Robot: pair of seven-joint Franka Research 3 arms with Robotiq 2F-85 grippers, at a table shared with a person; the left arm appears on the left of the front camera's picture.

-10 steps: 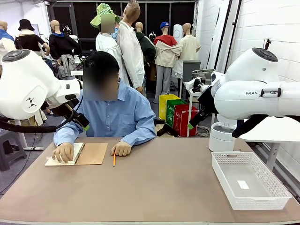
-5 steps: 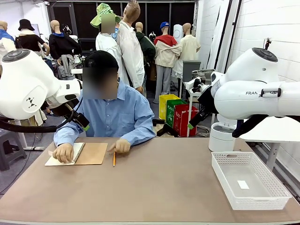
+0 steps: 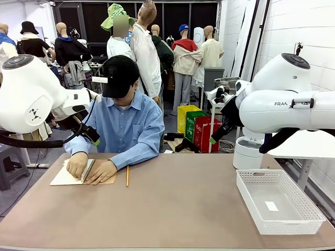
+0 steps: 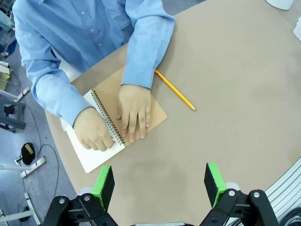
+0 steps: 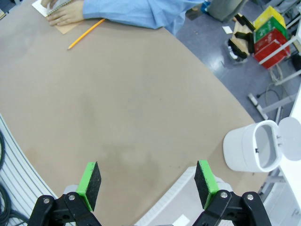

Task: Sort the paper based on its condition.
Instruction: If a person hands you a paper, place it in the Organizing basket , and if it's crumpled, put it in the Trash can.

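My left jaws and right jaws are standing wide, holding nothing. The paper (image 4: 85, 157) is lying at 11 o'clock from my left jaws, pinned under the person's hand (image 4: 92, 134), long axis running 11-to-5. My left arm is sitting nearer.

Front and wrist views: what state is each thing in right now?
Notebook, open, both the person's hands on it.
Pencil, lying loose beside it, untouched.
Basket, upright, one small scrap inside.
Bin, upright, top open.
Left gripper, open, empty.
Right gripper, open, empty.
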